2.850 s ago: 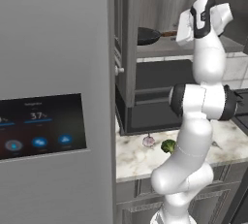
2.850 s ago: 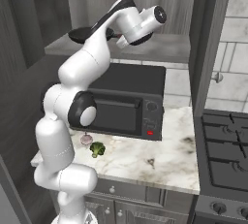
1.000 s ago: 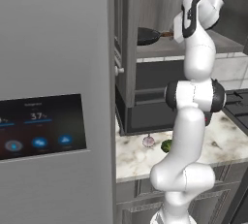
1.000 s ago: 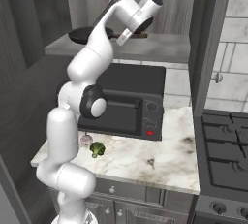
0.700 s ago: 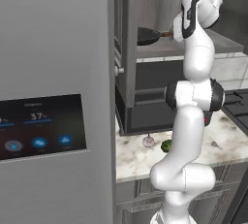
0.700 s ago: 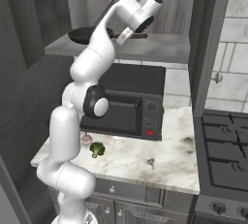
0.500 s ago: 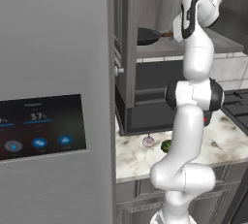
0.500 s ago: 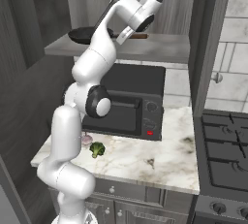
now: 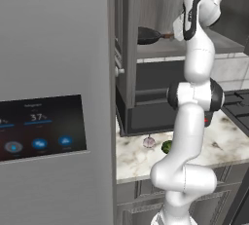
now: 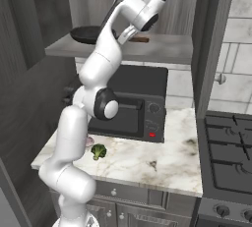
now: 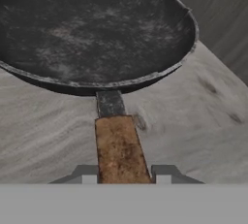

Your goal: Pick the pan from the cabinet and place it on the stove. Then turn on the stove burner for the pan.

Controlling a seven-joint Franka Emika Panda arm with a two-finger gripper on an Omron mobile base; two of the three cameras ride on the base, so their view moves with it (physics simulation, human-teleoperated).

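While the two base views take in the whole kitchen corner, the hand view sits close over the round black frying pan (image 11: pixel 92 29) and shows its speckled dark inside, the short dark neck, and the reddish-brown wooden handle (image 11: pixel 119 149) running down toward the camera. That handle lies between the gripper's (image 11: pixel 121 175) two finger tips (image 11: pixel 163 172), one tip on each side and close against the wood; the jaws stand only about as wide as the handle. Whether the pads actually press the wood cannot be told.

From the left base view the pan (image 9: pixel 148 35) rests flat on the grey wood-grain shelf of the open wall cabinet (image 9: pixel 160 49), its handle pointing toward the white arm's raised wrist. The right base view shows the same pan (image 10: pixel 90 35) partly behind the arm, with the end of the handle (image 10: pixel 140 39) sticking out beyond the wrist, and the cabinet shelf (image 10: pixel 162 48) under it.

The right base view best shows the black gas range (image 10: pixel 230 153) with its grid grates, off to the right and well apart from the pan. Below the shelf stands a black countertop oven (image 10: pixel 142 104) on the pale marble counter (image 10: pixel 147 162), where a small green broccoli floret (image 10: pixel 99 151) lies near the arm. The left base view adds the steel fridge (image 9: pixel 53 97) with its lit blue panel.
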